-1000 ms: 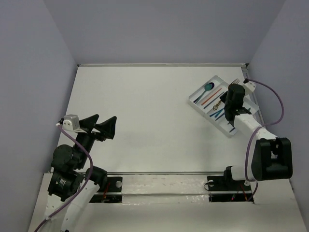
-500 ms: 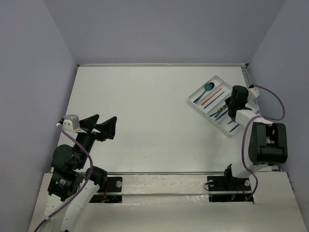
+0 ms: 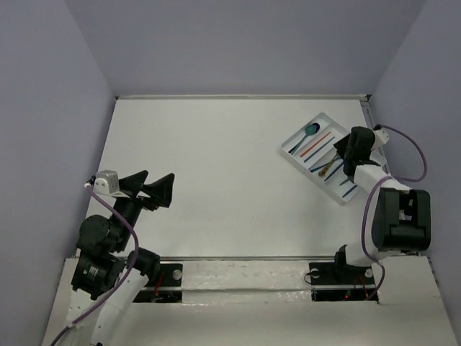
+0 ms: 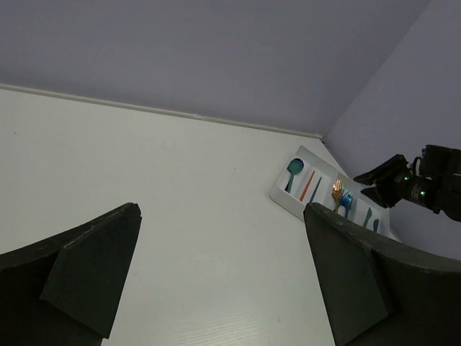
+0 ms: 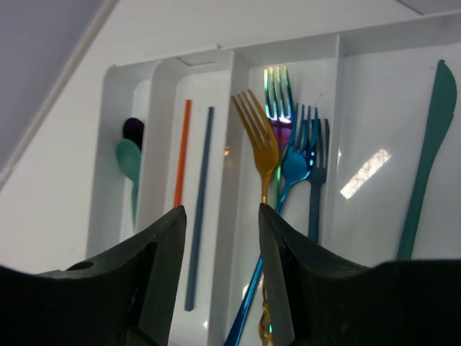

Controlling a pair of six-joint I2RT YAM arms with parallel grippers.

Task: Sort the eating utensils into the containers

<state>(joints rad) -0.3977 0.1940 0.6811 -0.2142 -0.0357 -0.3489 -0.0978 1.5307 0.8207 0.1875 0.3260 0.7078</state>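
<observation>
Right gripper [image 3: 346, 160] held open over the white rectangular divided tray [image 3: 299, 134] at the far right of the white table [image 3: 216, 158].
Its dark jaws stand apart with nothing between them, at the tray's right side. In the wrist view the compartments hold, left to right: a teal spoon [image 5: 130, 162] overlapping a dark purple spoon [image 5: 133, 130]; a thin orange-red handle [image 5: 181, 151] beside a thin blue handle [image 5: 202, 202]; a gold metal fork [image 5: 259, 144], an iridescent fork [image 5: 277, 94] and blue forks [image 5: 297, 162] piled together; a long teal knife [image 5: 431, 144] alone. The left gripper [image 3: 151, 186] hangs well apart from the tray at the near left, its jaws also wide and empty.
</observation>
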